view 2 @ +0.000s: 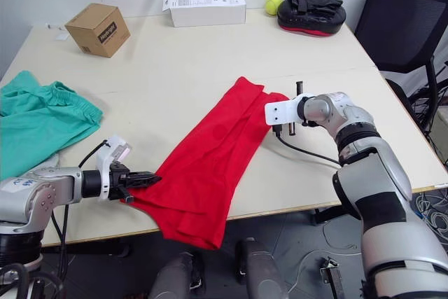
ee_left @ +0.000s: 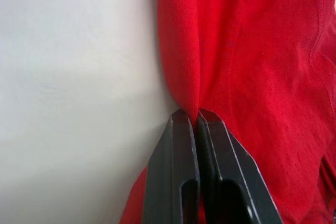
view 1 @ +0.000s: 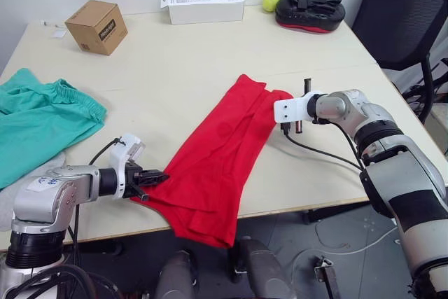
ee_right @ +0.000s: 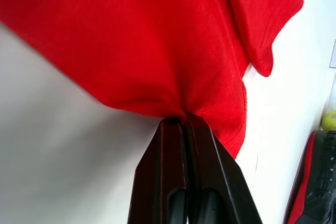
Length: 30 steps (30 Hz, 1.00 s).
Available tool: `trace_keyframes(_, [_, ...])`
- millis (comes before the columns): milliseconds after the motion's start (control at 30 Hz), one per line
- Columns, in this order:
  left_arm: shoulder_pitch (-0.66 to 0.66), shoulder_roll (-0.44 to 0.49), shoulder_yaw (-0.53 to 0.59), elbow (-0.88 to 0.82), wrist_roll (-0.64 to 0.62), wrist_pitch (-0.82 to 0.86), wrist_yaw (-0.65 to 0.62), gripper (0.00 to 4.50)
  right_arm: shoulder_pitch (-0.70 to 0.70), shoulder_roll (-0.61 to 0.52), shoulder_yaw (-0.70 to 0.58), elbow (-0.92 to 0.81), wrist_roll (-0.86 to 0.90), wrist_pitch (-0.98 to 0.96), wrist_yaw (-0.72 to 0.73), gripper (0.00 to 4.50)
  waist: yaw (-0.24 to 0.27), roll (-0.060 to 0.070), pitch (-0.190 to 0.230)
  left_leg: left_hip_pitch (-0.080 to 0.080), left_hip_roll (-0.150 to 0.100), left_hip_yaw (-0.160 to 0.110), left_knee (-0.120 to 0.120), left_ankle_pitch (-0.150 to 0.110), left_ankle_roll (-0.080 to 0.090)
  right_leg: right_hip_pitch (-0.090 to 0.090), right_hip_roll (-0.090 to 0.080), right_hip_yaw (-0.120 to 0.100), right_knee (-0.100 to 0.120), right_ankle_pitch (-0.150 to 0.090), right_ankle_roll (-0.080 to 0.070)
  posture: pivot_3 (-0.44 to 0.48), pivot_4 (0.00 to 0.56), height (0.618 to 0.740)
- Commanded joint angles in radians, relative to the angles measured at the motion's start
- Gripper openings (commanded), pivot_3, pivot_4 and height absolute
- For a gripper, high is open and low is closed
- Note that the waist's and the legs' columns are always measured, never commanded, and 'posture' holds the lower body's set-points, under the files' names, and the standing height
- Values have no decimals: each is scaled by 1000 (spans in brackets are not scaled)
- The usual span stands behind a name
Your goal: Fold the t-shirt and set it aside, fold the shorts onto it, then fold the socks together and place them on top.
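The red t-shirt (view 1: 217,155) lies as a long folded strip running diagonally across the table's near middle, its lower end hanging over the front edge. My left gripper (view 1: 159,178) is shut on the strip's near left edge, and the left wrist view shows the cloth pinched at the fingertips (ee_left: 184,121). My right gripper (ee_right: 185,119) is shut on the strip's far right corner beside a sleeve. The teal shorts (view 1: 42,117) lie spread at the far left. A strip of light grey cloth, the socks (view 1: 43,164), shows at the shorts' near edge, partly behind my left arm.
Along the back of the table (view 1: 182,61) stand a cardboard box (view 1: 96,26), a long white box (view 1: 203,6), a tennis ball (view 1: 270,0) and a black and red pad (view 1: 309,8). A black office chair (view 1: 406,26) stands at the right.
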State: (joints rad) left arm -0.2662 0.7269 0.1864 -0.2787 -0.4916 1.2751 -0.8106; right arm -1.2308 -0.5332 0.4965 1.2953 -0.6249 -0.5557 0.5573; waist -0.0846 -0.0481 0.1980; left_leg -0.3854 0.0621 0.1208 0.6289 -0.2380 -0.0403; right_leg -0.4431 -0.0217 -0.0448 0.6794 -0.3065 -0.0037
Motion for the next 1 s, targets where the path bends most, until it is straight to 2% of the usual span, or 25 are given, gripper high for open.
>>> trace_keyframes(33, [1, 17, -1, 9, -23, -15, 6, 1045, 7, -5, -46, -46, 56, -19, 30, 420, 1, 0, 0, 0, 0, 0, 0, 0, 0, 0, 0, 0, 0, 0, 0, 0, 150, 740])
trace_keyframes(67, [0, 17, -1, 10, -32, -20, 3, 1297, 11, -9, -53, -52, 68, -29, 40, 620, 2, 0, 0, 0, 0, 0, 0, 0, 0, 0, 0, 0, 0, 0, 0, 0, 150, 740])
trace_keyframes(200, [-24, 33, 6, 10, -82, -11, -25, 2547, 44, -56, -84, -120, 116, -92, 99, 2045, 4, 0, 0, 0, 0, -1, 0, 0, 0, 1, 0, 0, 0, 0, 0, 0, 150, 740])
trace_keyframes(300, [-70, 106, 3, 51, -109, -22, -84, 3458, 110, -112, -133, -250, 215, -143, 217, 3099, 6, -1, 0, -1, 0, -2, 0, 0, 0, 0, 0, -1, 0, 0, 0, 0, 150, 740])
trace_keyframes(400, [-184, 189, -41, 175, -119, -45, -175, 4449, 251, -180, -177, -503, 370, -125, 380, 4190, 12, -1, 0, -1, 0, -3, 0, 0, 0, 1, 0, -1, -1, 0, 1, 0, 150, 740])
trace_keyframes(433, [-232, 214, -73, 223, -112, -60, -213, 4500, 313, -206, -188, -611, 420, -102, 425, 4477, 16, -1, 0, -1, 0, -3, 0, 0, 0, 1, 0, -2, -2, 0, 1, 0, 150, 740])
trace_keyframes(533, [-399, 252, -196, 363, -76, -86, -314, 4500, 498, -279, -213, -910, 530, -25, 508, 4477, 29, 0, 1, -1, 0, -3, 0, -1, 1, 1, 1, -2, -4, 0, 2, 0, 150, 740])
trace_keyframes(600, [-530, 232, -290, 487, -29, -107, -357, 4500, 603, -309, -227, -1082, 591, 23, 540, 4477, 33, 0, 1, -1, 0, -3, 0, -1, 1, 2, 1, -2, -5, 0, 3, 0, 150, 740])
trace_keyframes(700, [-730, 124, -415, 743, 67, -171, -398, 4500, 720, -313, -238, -1285, 648, 97, 547, 4477, 43, 0, 1, -1, -1, -2, 2, -2, 2, 3, 2, -2, -5, 0, 4, 0, 150, 740])
trace_keyframes(800, [-871, 5, -494, 976, 157, -255, -439, 4500, 795, -310, -227, -1407, 653, 141, 550, 4477, 51, 0, 1, -1, 0, -2, 3, -2, 3, 4, 3, -2, -7, -1, 6, 0, 150, 740])
trace_keyframes(900, [-965, -112, -525, 1181, 236, -365, -453, 4500, 843, -299, -206, -1470, 625, 148, 547, 4477, 54, -1, 2, -1, 0, -2, 3, -2, 3, 4, 3, -2, -9, -1, 5, 0, 150, 740])
trace_keyframes(1000, [-1031, -212, -509, 1358, 296, -465, -418, 4500, 863, -275, -187, -1496, 584, 156, 526, 4477, 54, -2, 2, -2, 1, -2, 3, -2, 3, 4, 3, -2, -9, 0, 4, 0, 150, 740])
